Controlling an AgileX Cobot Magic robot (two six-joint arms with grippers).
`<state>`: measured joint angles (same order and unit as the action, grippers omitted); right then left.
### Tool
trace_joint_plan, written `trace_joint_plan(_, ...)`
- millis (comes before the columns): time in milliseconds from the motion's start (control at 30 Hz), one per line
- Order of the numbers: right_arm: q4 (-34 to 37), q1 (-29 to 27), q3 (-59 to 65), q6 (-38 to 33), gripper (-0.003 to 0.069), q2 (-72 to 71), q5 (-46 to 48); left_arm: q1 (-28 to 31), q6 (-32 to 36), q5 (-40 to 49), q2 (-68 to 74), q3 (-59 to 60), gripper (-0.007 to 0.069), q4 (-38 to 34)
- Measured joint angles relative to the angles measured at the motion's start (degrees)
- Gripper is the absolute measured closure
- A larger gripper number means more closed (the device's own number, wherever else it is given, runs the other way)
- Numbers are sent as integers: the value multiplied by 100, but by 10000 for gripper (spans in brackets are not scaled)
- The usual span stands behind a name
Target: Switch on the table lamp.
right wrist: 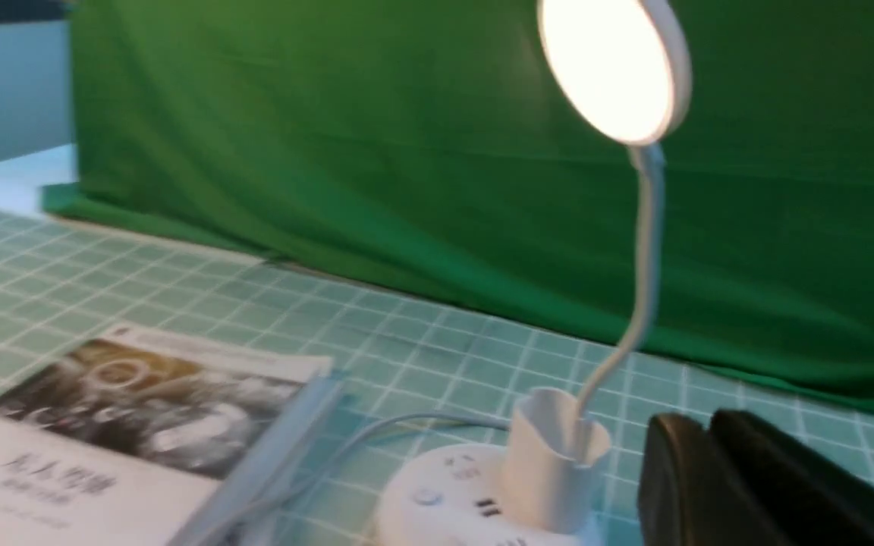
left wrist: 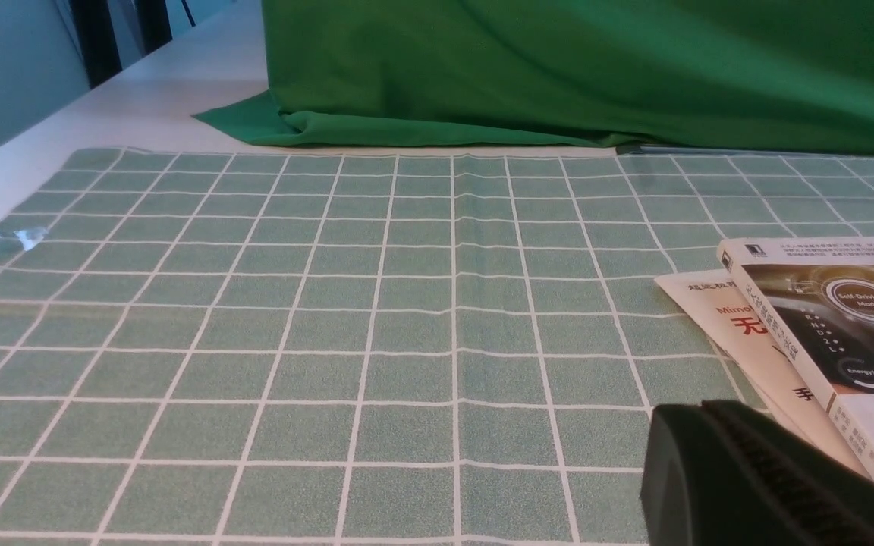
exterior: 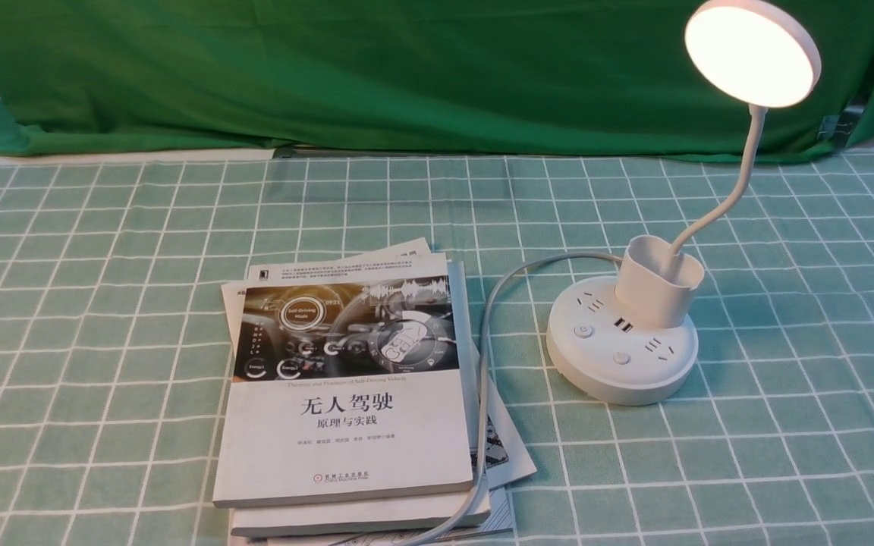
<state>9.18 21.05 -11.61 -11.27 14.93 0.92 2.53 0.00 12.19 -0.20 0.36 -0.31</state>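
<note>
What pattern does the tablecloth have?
The tablecloth is pale green with a white grid of squares; the front view shows it best.

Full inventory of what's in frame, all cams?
table lamp: 1, white, head lit, right of the books
books: stack of at least 3, mostly white covers, mid-cloth
cord: 1, pale grey, from the lamp base across the books' right edge
tablecloth: 1, green with white checks, under everything
backdrop cloth: 1, dark green, at the back
left gripper: 1, black, looks closed, near the books
right gripper: 1, black, looks closed, near the lamp base
</note>
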Motion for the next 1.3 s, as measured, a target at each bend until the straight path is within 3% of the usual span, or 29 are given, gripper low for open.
trace_joint_plan(167, -811, -875, 868, 1417, 543, -613, -149, 0, 0, 0, 0, 0, 603, 0)
trace_joint_plan(267, -1020, -1197, 1123, 1758, 538, -974, 27, 0, 0, 0, 0, 0, 603, 0)
trace_joint_plan(667, -1180, -1955, 1222, 2040, 495, -1471, 1095, 0, 0, 0, 0, 0, 603, 0)
trace_joint_plan(1300, -1190, -2006, 1222, 2046, 454, -1471, 1120, 0, 0, 0, 0, 0, 603, 0)
